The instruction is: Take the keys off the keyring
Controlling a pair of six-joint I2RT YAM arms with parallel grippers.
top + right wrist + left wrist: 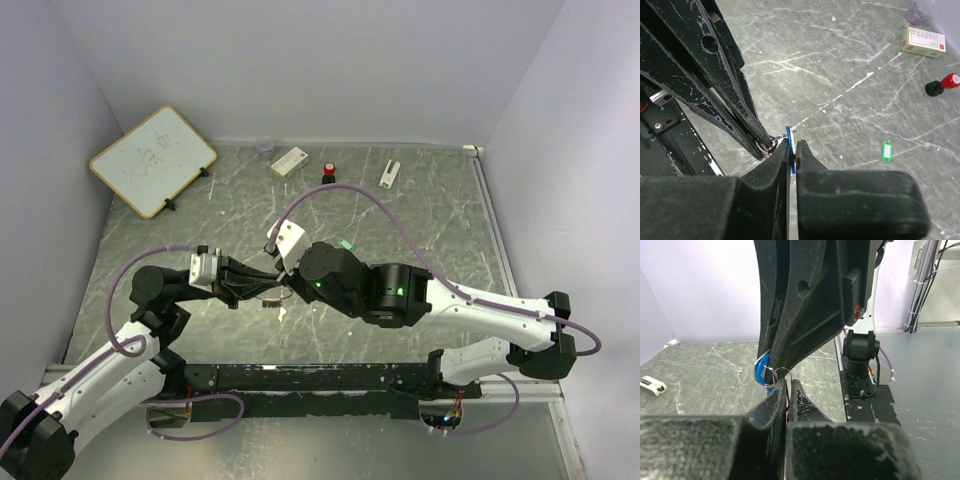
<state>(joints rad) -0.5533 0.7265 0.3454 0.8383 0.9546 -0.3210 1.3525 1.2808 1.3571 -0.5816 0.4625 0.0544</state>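
My two grippers meet above the table's middle. My left gripper (788, 381) is shut on the thin wire keyring (781, 371). My right gripper (792, 141) is shut on the blue-headed key (789, 136), which hangs on the keyring (774, 143). The blue head also shows in the left wrist view (761, 373), between the right fingers. From above, the left gripper (262, 287) and right gripper (286, 282) touch tip to tip, and the ring shows just below them. The green-headed key (886, 151) lies loose on the table, apart from the ring, behind the right wrist (347, 245).
A red-capped black knob (329, 172), a white box (289, 161), a small white block (389, 173) and a purple cup (264, 148) stand along the back. A whiteboard (152, 160) leans at the back left. Small bits (281, 313) lie under the grippers.
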